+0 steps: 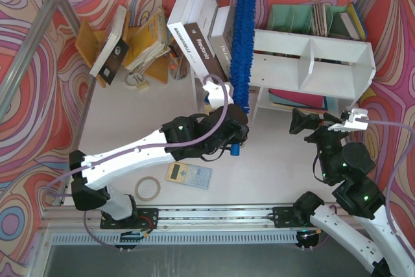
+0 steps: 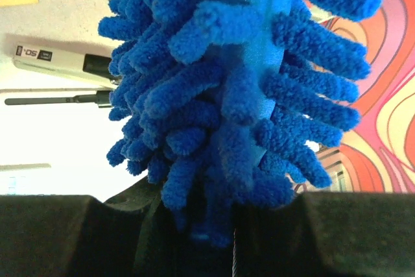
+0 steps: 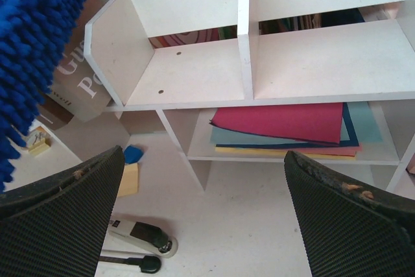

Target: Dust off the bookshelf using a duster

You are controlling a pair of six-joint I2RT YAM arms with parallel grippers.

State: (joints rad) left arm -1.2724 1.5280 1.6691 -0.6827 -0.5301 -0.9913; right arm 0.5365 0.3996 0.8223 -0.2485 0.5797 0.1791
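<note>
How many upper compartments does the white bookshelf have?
2. The left compartment is on the duster's side of the divider; the right compartment is on the other side. The bookshelf's lower level, holding coloured sheets, isn't counted.

One duster [image 1: 244, 37], one bookshelf [image 1: 337, 48], one calculator [image 1: 189, 174], one tape roll [image 1: 138, 189]

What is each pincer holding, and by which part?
The left pincer grips the duster by its handle, below the fluffy head; the right pincer is open and empty.
</note>
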